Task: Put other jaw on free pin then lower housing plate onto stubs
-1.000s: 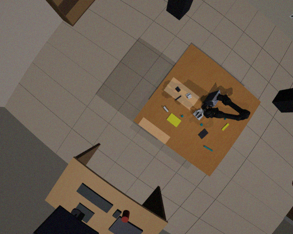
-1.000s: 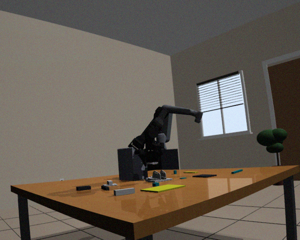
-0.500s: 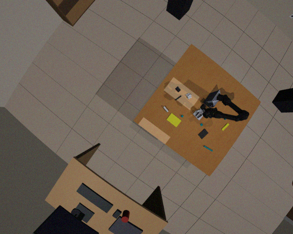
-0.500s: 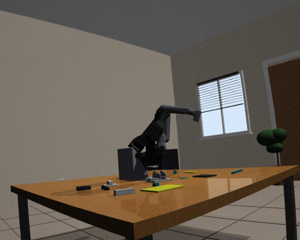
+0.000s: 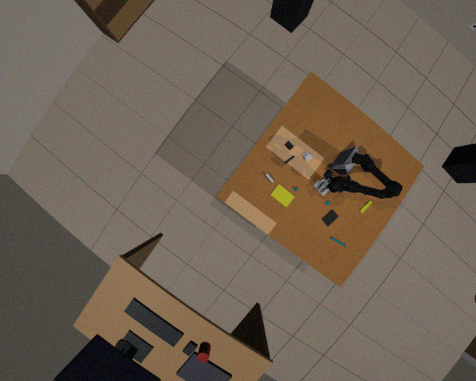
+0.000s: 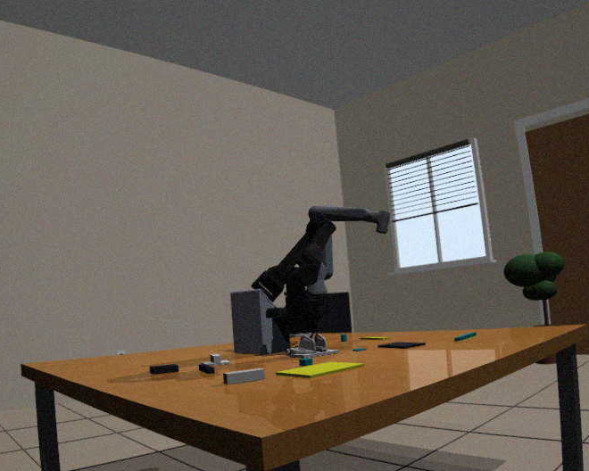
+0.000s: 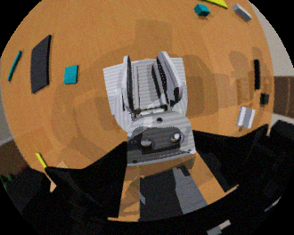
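Note:
The light grey base (image 5: 319,190) (image 6: 329,352) (image 7: 111,85) lies on the table. Two jaws, a left one (image 7: 127,85) and a right one (image 7: 174,80), stand up side by side on it, roughly parallel. Their gear teeth and pins are too small or hidden to judge. The grey housing plate (image 7: 160,129), with two round holes, is between my fingers over the near end of the base. Something shiny shows in its holes; whether these are the stubs, and whether the plate is seated, I cannot tell. My gripper (image 7: 158,139) is shut on the plate.
A tall grey block (image 5: 345,160) (image 6: 249,321) stands close beside the gripper. A small light grey part (image 5: 306,156) (image 7: 246,117), a dark plate (image 5: 329,217) (image 7: 41,64), a yellow plate (image 5: 282,195) (image 6: 320,368) and a teal square (image 5: 327,203) (image 7: 71,74) lie around the base.

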`<state>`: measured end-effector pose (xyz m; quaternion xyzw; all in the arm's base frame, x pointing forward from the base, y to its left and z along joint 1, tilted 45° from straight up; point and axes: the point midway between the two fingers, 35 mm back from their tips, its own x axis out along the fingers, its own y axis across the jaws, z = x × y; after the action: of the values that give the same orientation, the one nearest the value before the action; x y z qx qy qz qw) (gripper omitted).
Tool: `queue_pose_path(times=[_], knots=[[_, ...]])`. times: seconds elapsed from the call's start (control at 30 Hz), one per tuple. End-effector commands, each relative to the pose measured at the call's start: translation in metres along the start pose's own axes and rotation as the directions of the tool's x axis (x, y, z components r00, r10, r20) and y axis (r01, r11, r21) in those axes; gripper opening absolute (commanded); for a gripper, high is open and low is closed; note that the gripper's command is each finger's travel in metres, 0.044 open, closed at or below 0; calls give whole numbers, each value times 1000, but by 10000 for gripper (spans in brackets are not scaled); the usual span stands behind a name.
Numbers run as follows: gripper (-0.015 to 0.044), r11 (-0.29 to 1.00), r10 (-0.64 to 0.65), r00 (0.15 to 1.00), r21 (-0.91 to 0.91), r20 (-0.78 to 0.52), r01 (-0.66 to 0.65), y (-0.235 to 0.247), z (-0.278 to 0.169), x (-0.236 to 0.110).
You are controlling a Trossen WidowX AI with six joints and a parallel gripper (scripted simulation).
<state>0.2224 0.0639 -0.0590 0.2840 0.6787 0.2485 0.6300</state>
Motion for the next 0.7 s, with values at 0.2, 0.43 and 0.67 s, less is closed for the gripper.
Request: queue_pose_path(times=[0.2, 0.43, 0.67], knots=[[351, 1000, 9, 1000, 6, -2, -9, 2, -3, 16], [351, 1000, 10, 1000, 6, -3, -10, 2, -3, 19], [351, 1000, 10, 1000, 6, -3, -10, 2, -3, 19]])
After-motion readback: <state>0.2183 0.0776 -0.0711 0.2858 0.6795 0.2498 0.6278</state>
